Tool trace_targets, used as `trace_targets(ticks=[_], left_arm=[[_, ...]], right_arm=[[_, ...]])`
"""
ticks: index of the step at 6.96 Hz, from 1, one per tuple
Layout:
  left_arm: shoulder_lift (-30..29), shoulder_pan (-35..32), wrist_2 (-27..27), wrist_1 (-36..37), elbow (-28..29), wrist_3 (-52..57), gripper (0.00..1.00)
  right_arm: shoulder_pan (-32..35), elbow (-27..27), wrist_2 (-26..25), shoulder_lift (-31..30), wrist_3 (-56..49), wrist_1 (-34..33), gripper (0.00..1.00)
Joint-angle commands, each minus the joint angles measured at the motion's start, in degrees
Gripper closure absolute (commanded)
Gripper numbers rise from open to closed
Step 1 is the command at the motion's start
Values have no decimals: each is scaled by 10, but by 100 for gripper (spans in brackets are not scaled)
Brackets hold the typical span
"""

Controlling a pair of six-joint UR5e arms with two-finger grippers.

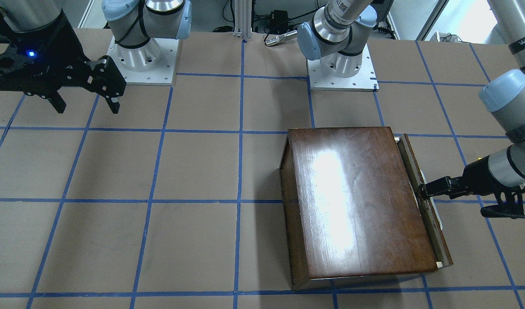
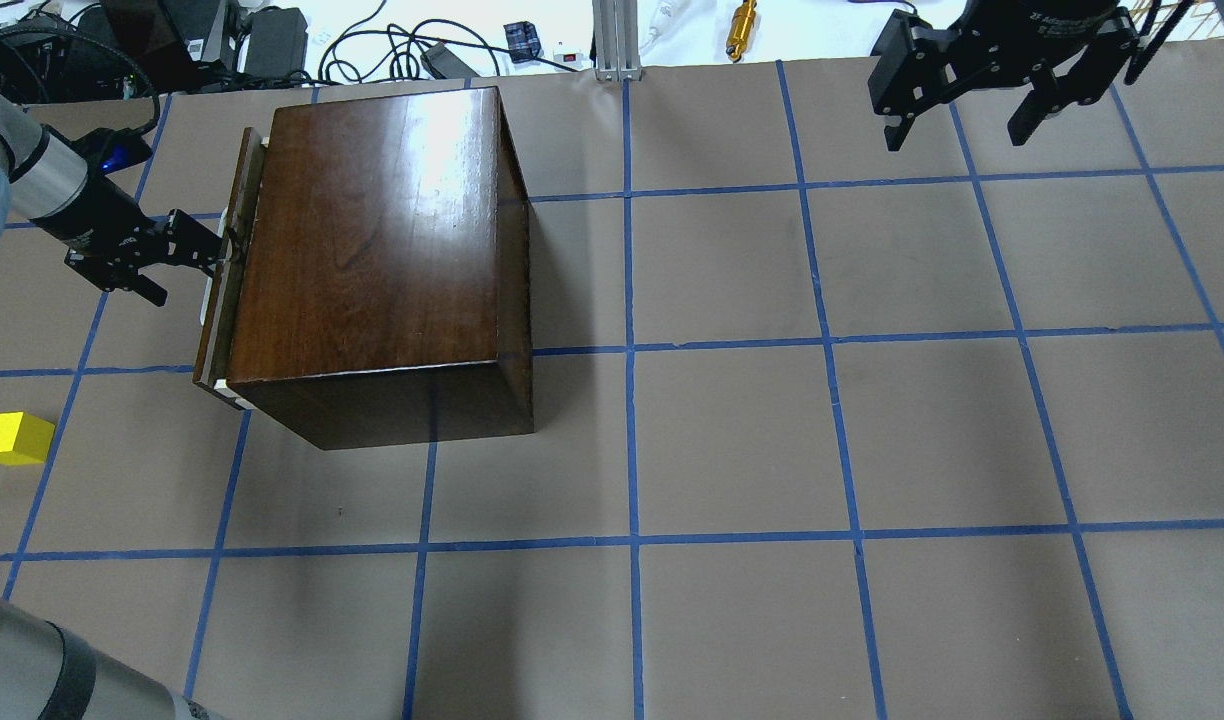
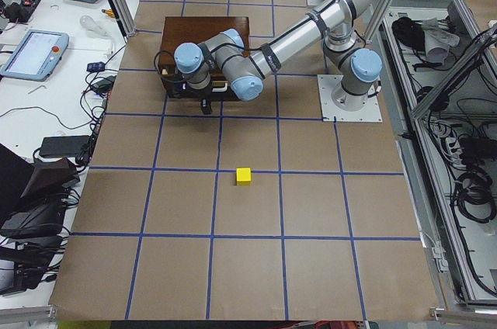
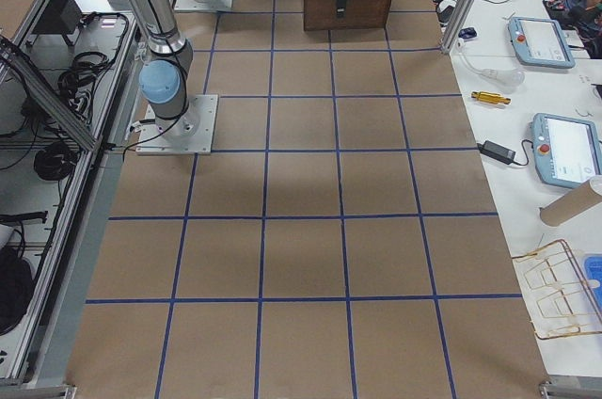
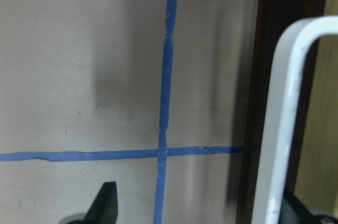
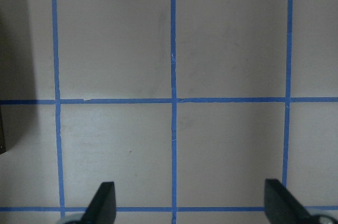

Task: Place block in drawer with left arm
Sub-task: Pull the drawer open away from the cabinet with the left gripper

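Opening the drawer [image 2: 234, 262], by the look of it, as the step in hand: left claw [image 2: 187, 265] at the dark front panel of the cabinet [image 2: 372, 230], jaws spread wide and clenched on nothing, one finger [image 5: 297, 209] tucked behind the white handle [image 5: 285, 118], the other out over the bare desk [image 2: 732, 430]. Drawer out by only a sliver, with a thin strip of pale wood showing between panel and cabinet body; far too narrow a gap to take anything. Yellow block [image 2: 12, 438] lying on the desk at the robot's left, nearer the robot than the cabinet, well apart from drawer and claw alike, untouched. Likewise released, the right claw [image 2: 954, 135], hanging empty above the far right of the desk, well clear of the work. Task judged early, then: nothing carried, nothing stowed. Next, probably, a straight pull on the handle, square to the front panel so as not to jam the tray or drag the cabinet along; then letting go of the handle, swinging over to the block, closing on two opposite faces, lifting, and setting it down inside the opened tray.
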Motion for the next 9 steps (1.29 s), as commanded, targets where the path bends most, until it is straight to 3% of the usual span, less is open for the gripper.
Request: trace_targets(ticks=[1, 9], left_arm=[[-1, 15, 0, 0, 1, 1, 0], [-2, 56, -1, 0, 6, 7, 0]], right_arm=[[1, 0, 1, 0, 0, 0, 0], [1, 0, 0, 0, 0, 0, 0]])
